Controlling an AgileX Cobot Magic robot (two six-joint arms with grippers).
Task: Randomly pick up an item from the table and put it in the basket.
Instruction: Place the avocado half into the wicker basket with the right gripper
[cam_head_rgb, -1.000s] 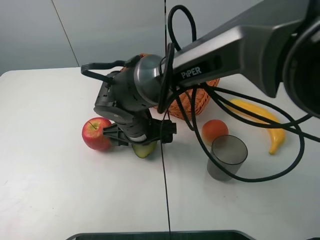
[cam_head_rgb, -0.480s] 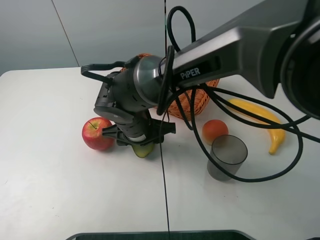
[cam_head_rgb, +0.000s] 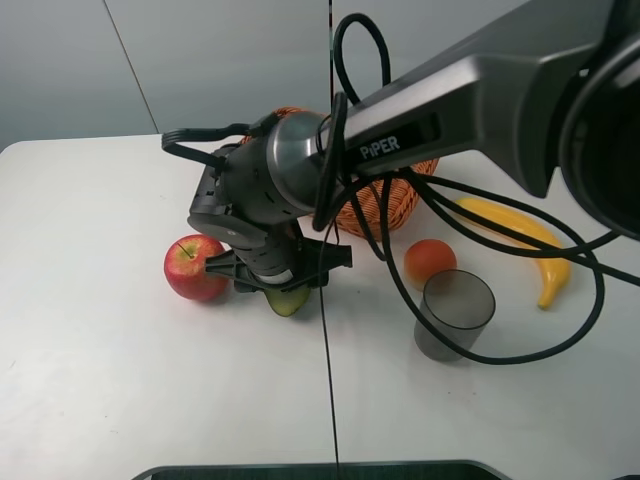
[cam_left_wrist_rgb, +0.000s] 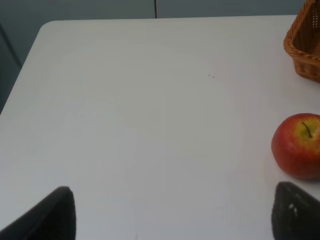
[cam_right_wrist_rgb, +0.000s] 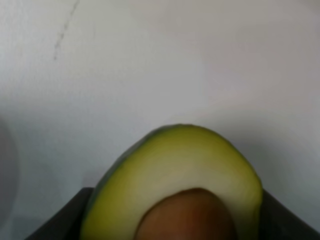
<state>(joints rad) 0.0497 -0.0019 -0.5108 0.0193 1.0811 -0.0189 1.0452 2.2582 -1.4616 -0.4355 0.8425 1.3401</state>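
On the plain white surface (cam_head_rgb: 100, 380), just beside the red apple (cam_head_rgb: 193, 268), the right pincer (cam_head_rgb: 287, 294) pinches the halved yellow-green avocado (cam_right_wrist_rgb: 170, 165), so the grasp looks made; next it needs lifting and carrying to the orange-brown wicker basket (cam_head_rgb: 400, 200) beyond.

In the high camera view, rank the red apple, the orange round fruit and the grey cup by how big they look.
1. Grey cup, largest.
2. Red apple.
3. Orange round fruit, smallest, though only a little smaller than the apple.
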